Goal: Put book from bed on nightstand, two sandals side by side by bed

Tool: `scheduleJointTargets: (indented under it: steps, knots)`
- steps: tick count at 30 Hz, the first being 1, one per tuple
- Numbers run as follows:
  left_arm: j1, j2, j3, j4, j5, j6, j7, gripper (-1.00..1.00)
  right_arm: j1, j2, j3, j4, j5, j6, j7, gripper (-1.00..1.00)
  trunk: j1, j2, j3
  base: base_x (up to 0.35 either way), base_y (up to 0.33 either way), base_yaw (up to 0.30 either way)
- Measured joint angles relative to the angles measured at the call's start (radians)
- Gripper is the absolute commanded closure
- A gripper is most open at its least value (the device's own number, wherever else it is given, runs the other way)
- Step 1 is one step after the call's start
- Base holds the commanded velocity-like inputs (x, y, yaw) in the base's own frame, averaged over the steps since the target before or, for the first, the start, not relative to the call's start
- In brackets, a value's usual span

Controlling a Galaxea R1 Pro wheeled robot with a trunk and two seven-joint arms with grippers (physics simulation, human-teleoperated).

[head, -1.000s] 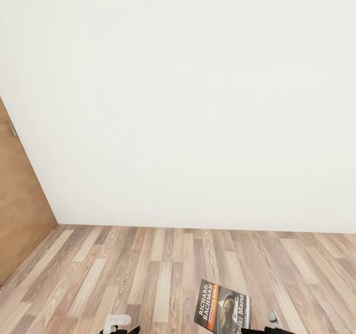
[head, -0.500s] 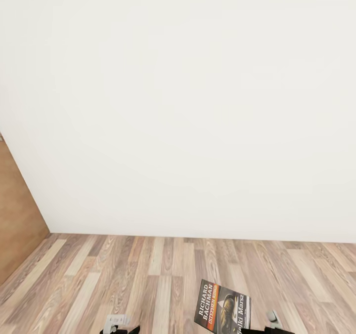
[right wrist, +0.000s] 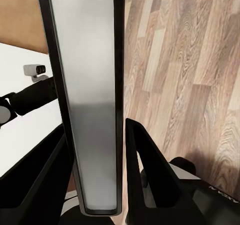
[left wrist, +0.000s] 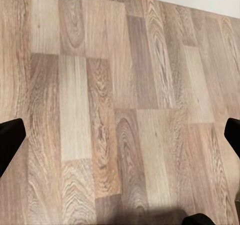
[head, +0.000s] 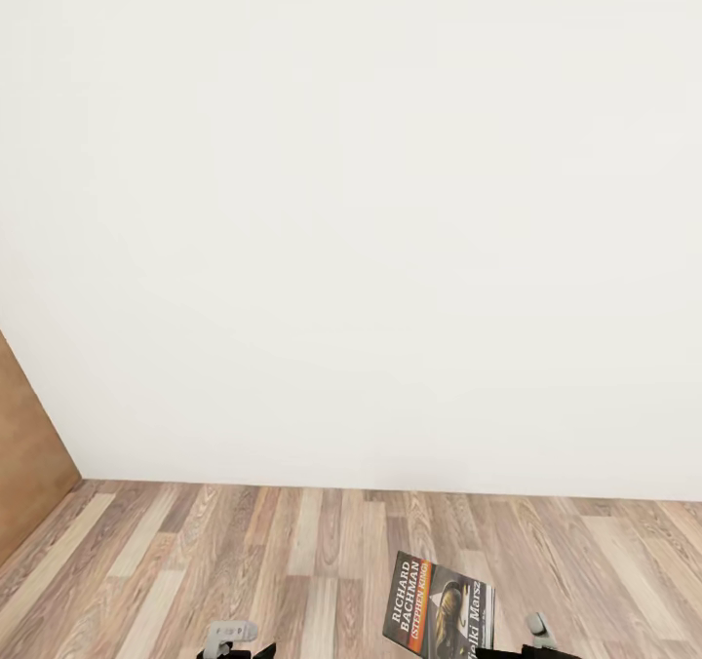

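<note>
The book (head: pixel 439 605), a thin paperback with an orange-and-white "Richard Bachman" band, hangs above the wood floor at the bottom of the head view. In the right wrist view it is edge-on (right wrist: pixel 90 95), a pale page block between dark covers. My right gripper (right wrist: pixel 95 175) is shut on it, with a black finger (right wrist: pixel 150 175) on either side. My left gripper (left wrist: pixel 120 140) is open over bare planks, and a fingertip (left wrist: pixel 10 145) shows at each side of the frame. The bed, the nightstand and the sandals are out of view.
A plain white wall (head: pixel 351 201) stands close ahead and meets the light brown plank floor (head: pixel 244 552). A brown wooden door panel (head: pixel 24 454) stands at the left.
The whole head view has shifted. The wall's base has sunk lower in the picture and the brown panel has slid out to the left. The book keeps its place in my right gripper.
</note>
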Motion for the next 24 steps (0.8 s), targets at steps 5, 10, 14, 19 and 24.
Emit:
scheduleJointTargets:
  steps: [5, 10, 14, 19, 24]
  knots:
    - [0.000, 0.000, 0.000, 0.000, 0.000, 0.000, 0.000, -1.00, 0.000, 0.000, 0.000, 0.000, 0.000, -0.001, 0.000, 1.00, 0.000, 0.000, 0.000, 0.327, 0.000, 0.000]
    - [0.000, 0.000, 0.000, 0.000, 0.000, 0.000, 0.000, -1.00, 0.000, 0.000, 0.000, 0.000, 0.000, 0.000, 0.000, 1.00, 0.000, 0.000, 0.000, 0.327, 0.000, 0.000]
    - [0.000, 0.000, 0.000, 0.000, 0.000, 0.000, 0.000, -1.00, 0.000, 0.000, 0.000, 0.000, 0.000, 0.000, 0.000, 1.00, 0.000, 0.000, 0.000, 0.327, 0.000, 0.000]
    - [0.000, 0.000, 0.000, 0.000, 0.000, 0.000, 0.000, -1.00, 0.000, 0.000, 0.000, 0.000, 0.000, 0.000, 0.000, 1.00, 0.000, 0.000, 0.000, 0.327, 0.000, 0.000]
    - [0.000, 0.000, 0.000, 0.000, 0.000, 0.000, 0.000, -1.00, 0.000, 0.000, 0.000, 0.000, 0.000, 0.000, 0.000, 1.00, 0.000, 0.000, 0.000, 0.327, 0.000, 0.000]
